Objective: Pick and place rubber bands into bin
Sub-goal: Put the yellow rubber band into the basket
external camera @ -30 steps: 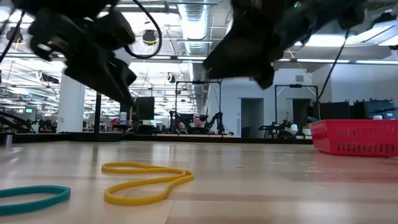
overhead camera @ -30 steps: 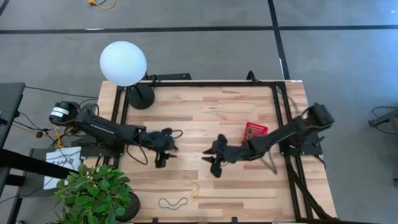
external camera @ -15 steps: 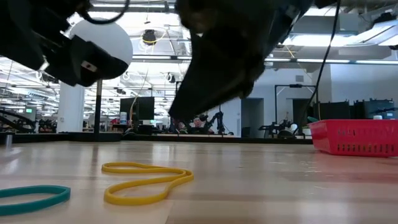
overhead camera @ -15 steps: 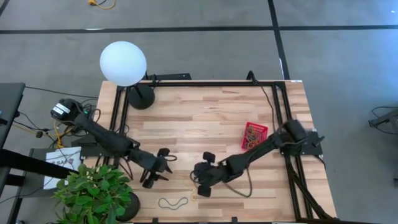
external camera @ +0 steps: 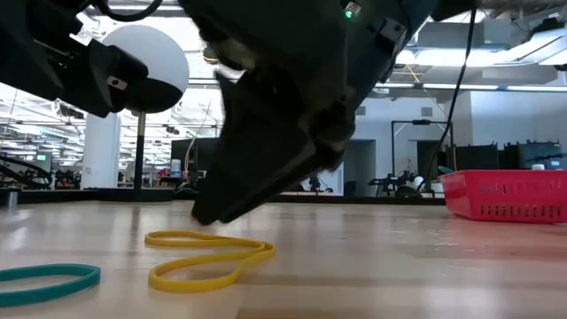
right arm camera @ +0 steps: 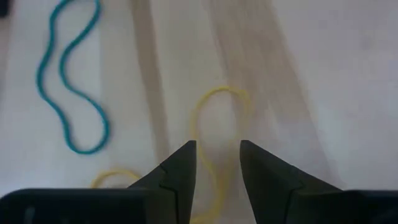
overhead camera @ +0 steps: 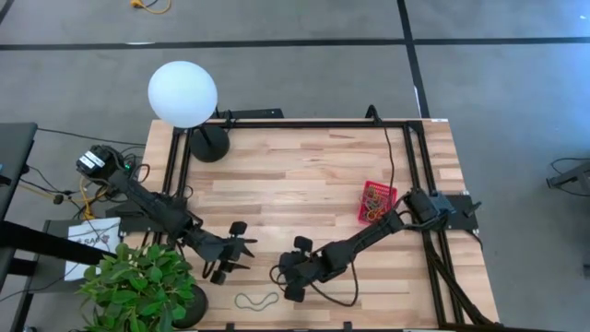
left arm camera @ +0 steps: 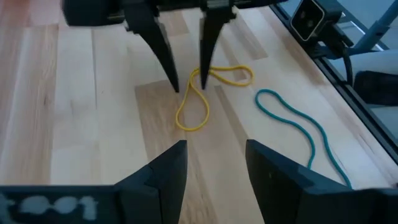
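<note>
though limp, yellow rubber band (left arm camera: 208,93) twisted figure-eight between right gripper (left arm camera: 185,65) parted jaws

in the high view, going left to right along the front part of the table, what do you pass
plant → left claw → green rubber band → right claw → red bin
</note>
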